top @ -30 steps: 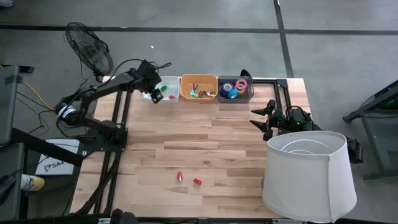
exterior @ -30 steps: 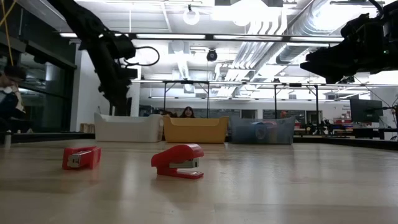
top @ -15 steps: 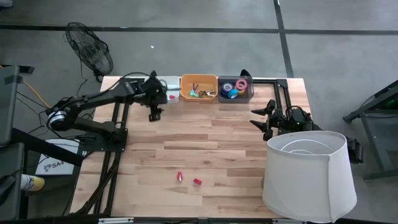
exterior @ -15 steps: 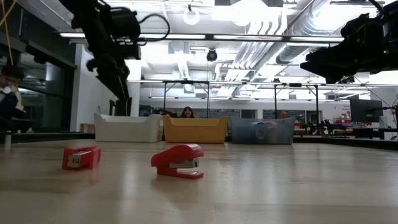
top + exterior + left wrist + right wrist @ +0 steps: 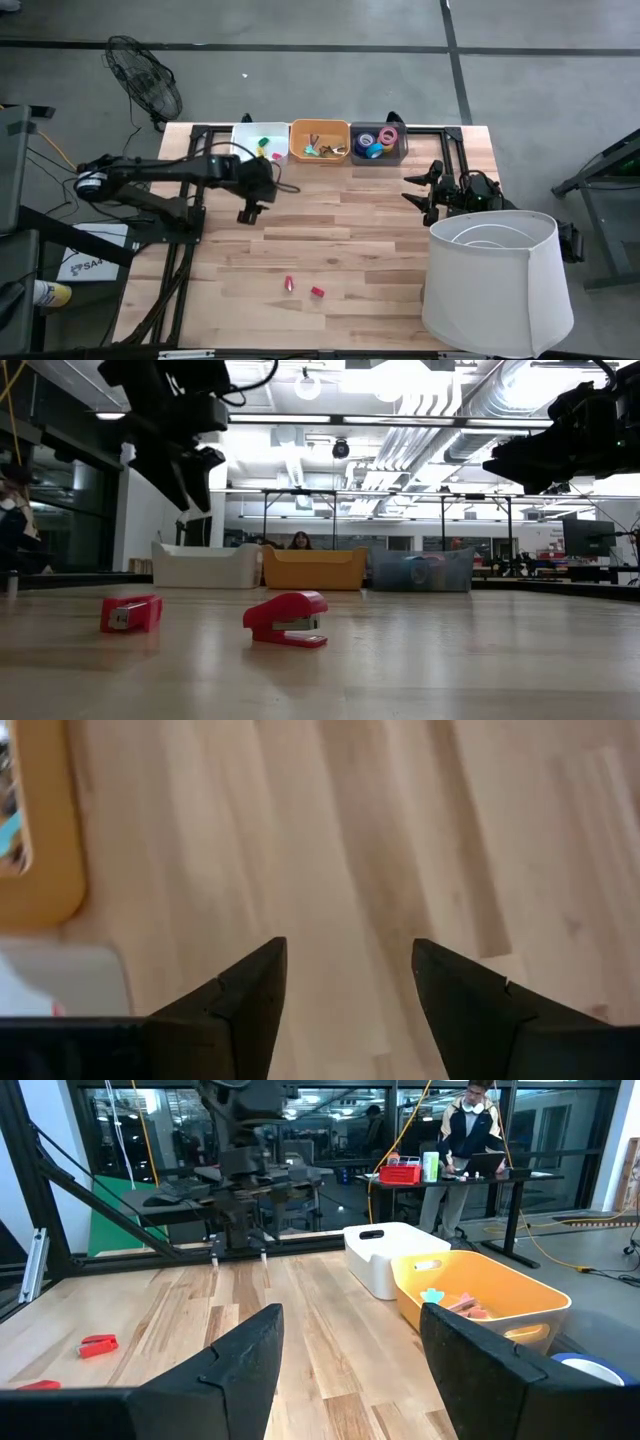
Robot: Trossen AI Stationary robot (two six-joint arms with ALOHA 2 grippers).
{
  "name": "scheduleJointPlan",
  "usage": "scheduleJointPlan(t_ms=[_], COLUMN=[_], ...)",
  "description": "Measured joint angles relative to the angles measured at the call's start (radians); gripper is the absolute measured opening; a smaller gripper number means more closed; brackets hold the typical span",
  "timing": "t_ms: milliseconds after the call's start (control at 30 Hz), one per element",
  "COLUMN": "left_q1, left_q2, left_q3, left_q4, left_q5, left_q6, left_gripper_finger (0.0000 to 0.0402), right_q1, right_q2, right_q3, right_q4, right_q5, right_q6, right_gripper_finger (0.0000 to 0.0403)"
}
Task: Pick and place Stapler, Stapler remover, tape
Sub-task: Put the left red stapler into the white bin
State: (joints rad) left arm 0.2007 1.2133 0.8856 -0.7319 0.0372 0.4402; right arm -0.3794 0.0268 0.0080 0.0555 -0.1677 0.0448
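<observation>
Two small red staplers lie ahead of me

One stapler (image 5: 287,620) curved, the other stapler (image 5: 131,613) boxy, both well short of the yellow bin (image 5: 319,141); no legible writing. My left gripper (image 5: 248,212) hangs spread and empty.

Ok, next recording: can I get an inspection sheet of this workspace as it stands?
Surface: wooden table, mostly bare.
Job's things: two red staplers near the front edge; tape rolls in the grey bin.
Clutter: white bin; orange bin; white lampshade at right.
Tools: left tool open, empty, above the table; right tool open, waiting at right.
Cables: on left arm.
Surroundings: fan; person at a desk.
</observation>
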Motion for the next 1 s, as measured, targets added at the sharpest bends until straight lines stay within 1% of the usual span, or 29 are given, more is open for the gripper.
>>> scheduleJointPlan(t_ms=[233,367,667,800,1000], left_q1=[-0.102,-0.158,-0.268,-0.291,-0.294], left_q2=[0.0,0.0,0.0,0.0,0.004], left_q3=[0.0,0.0,0.0,0.0,0.0], left_q4=[0.032,0.033,0.034,0.034,0.035], left_q5=[-0.003,-0.027,-0.05,-0.08,-0.082], left_q6=[-0.064,-0.081,-0.019,-0.025,-0.026], left_gripper_finger=[0.0211,0.0211,0.0211,0.0211,0.0211], right_q1=[0.0,0.0,0.0,0.0,0.0], right_q2=[0.0,0.0,0.0,0.0,0.0], right_q3=[0.0,0.0,0.0,0.0,0.0], right_q4=[0.0,0.0,0.0,0.0,0.0], right_q5=[0.0,0.0,0.0,0.0,0.0], right_q6=[0.0,0.0,0.0,0.0,0.0], right_gripper_finger=[0.0227,0.0227,0.0227,0.0227,0.0227])
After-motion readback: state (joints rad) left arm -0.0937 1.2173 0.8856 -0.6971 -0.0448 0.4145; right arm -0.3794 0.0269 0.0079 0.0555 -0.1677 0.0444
